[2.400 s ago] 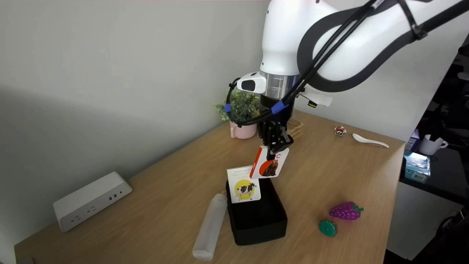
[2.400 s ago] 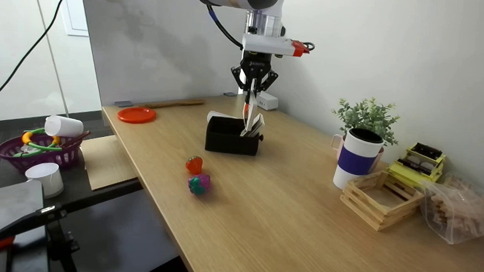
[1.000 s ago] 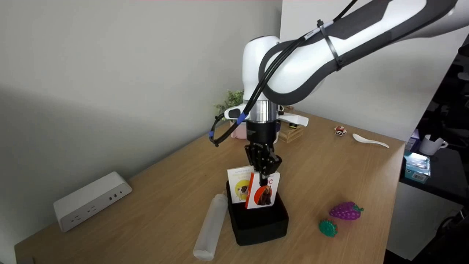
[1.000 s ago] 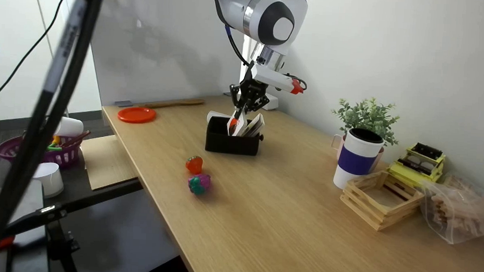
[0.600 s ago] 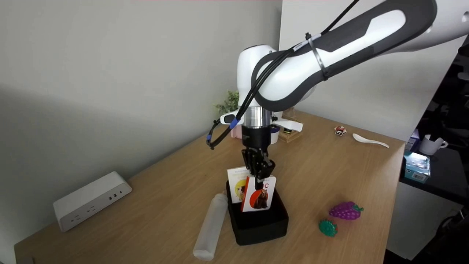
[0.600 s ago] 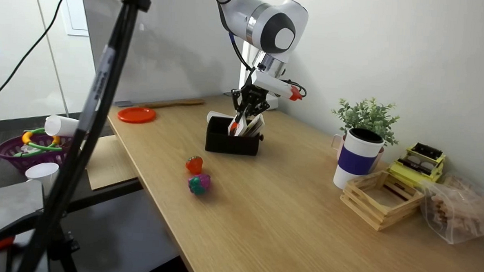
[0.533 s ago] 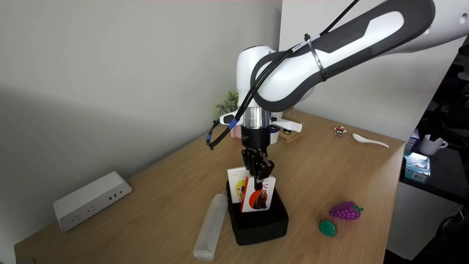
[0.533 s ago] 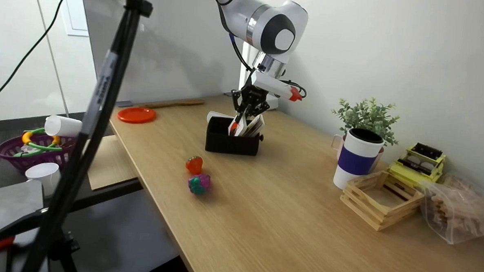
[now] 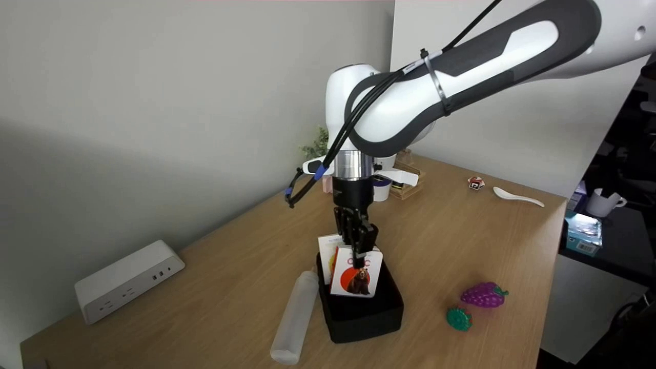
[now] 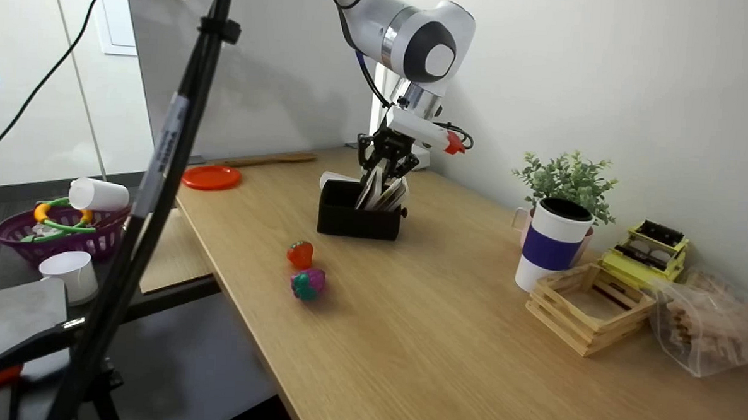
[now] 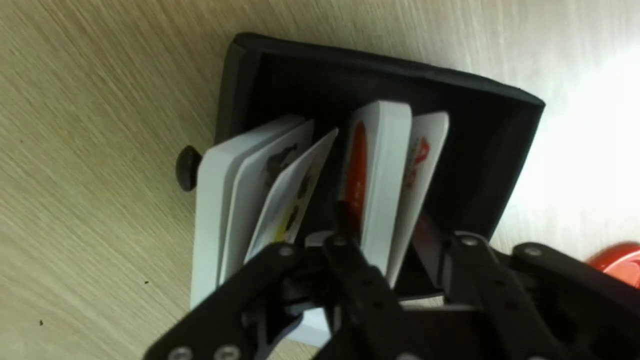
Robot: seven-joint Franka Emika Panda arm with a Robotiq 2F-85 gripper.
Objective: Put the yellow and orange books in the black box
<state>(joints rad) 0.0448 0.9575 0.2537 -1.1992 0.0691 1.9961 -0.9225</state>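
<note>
Leaves of the orange board book are fanned a little inside the black box, where the book is stood on edge, slightly tilted. The Robotiq gripper is held low over the box, its jaws parted to either side of this book; in the wrist view a dark gap is seen between the outer leaf and the finger beside it. The yellow board book is leaned against the wall that bears a round knob, its leaves splayed and its top raised above the rim. A translucent squeeze bottle is laid just beside the box. A strawberry toy and a purple grape toy are placed near each other on the wooden table, and a red plate is set well apart.
</note>
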